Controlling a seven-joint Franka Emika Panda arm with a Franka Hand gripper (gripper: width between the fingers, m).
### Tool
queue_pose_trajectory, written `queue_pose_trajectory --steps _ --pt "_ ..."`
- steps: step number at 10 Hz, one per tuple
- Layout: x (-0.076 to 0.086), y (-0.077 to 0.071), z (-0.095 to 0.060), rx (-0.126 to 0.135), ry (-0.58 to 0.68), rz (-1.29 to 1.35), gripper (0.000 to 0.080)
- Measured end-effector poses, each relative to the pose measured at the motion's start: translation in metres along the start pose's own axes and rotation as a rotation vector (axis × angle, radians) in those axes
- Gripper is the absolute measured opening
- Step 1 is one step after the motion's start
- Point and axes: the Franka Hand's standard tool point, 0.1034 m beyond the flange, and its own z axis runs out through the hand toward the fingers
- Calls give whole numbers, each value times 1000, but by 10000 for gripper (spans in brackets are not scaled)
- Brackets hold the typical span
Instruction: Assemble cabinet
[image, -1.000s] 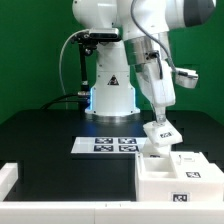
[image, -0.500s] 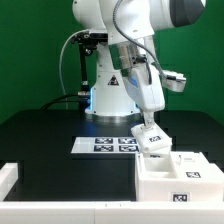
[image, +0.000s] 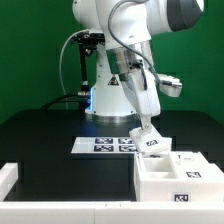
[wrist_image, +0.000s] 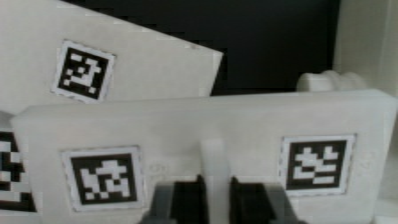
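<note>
The cabinet (image: 176, 176), a white box-shaped body with a tag on its front, stands at the exterior view's lower right. My gripper (image: 146, 127) hangs just above its far left corner, shut on a small flat white panel (image: 153, 142) that carries tags. In the wrist view the panel (wrist_image: 205, 140) fills the lower half of the picture, one tag on each side of a thin middle rib. My gripper (wrist_image: 217, 198) pinches that rib, and the dark fingers (wrist_image: 183, 203) stand close together on it. The panel's lower edge is just clear of the cabinet's top.
The marker board (image: 108, 145) lies flat on the black table behind the cabinet, and its tagged face (wrist_image: 125, 60) shows beyond the panel. A low white block (image: 8, 177) sits at the exterior view's lower left. The robot's base (image: 110, 95) stands at the back.
The arm has swung toward the exterior view's left, carrying the held panel a little leftward and away from above the cabinet's middle. The grip has not changed.
</note>
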Motion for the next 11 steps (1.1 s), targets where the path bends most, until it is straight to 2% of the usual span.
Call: queue_pose_trajectory --steps 2,6,11 --pt "0 3 1 -5 0 -2 54" --pt "-4 -3 0 0 -1 -10 54" --pt "-3 0 1 -1 -2 -17 54"
